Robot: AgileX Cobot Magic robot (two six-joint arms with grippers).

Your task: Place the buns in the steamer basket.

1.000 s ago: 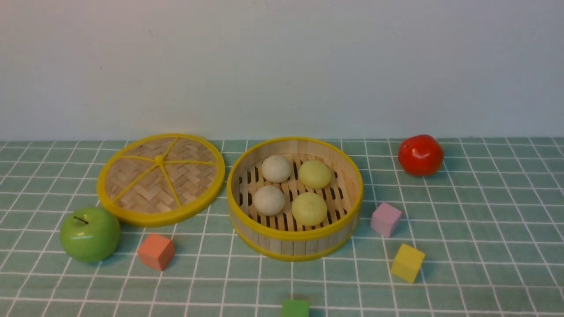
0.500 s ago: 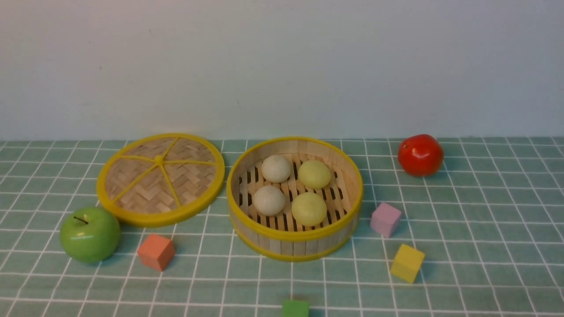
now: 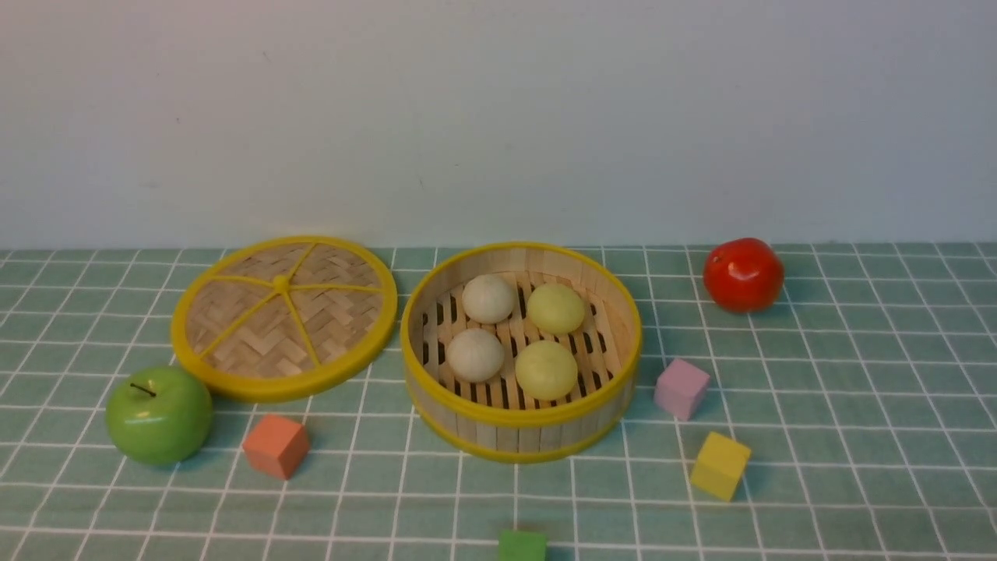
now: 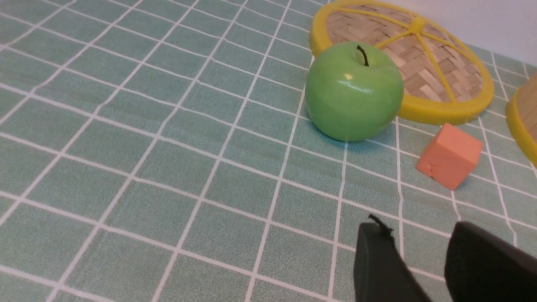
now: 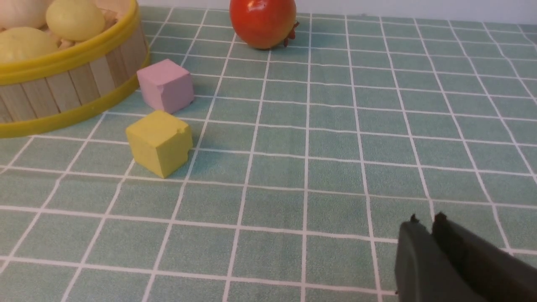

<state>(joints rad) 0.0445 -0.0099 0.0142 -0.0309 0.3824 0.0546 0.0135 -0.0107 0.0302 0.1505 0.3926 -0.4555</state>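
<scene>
Now all four buns sit inside the steamer basket [image 3: 520,425], which stands in the middle of the bench [image 3: 857,405]. The two off-white buns [image 3: 488,298] [image 3: 475,354] are on the left side of the slatted floor, one behind the other. The two yellow-green buns [image 3: 555,308] [image 3: 547,369] are on the right side, just beside them. The four make a little square.

The flat woven lid [image 3: 284,315] lies on the bench to the left of the basket, very near it. A shiny green apple [image 3: 159,415] sits in front of the lid, by its left edge. An orange cube [image 3: 275,445] rests just to the right of the apple. A red tomato [image 3: 744,274] is far back on the right, well apart from the basket. A pink cube [image 3: 681,388] is close to the basket's right side, and a yellow cube [image 3: 720,465] lies a bit nearer to the robot. A green cube [image 3: 523,545] peeks in at the front edge of the view.

No arm shows in the front view. In the left wrist view, the left claw [image 4: 419,256] hangs over bare bench with a clear gap between its two dark fingers, holding nothing. In the right wrist view, the right claw [image 5: 426,224] is over bare bench too. Its fingers are almost together, with only a thin slit between them, and nothing is in them.
</scene>
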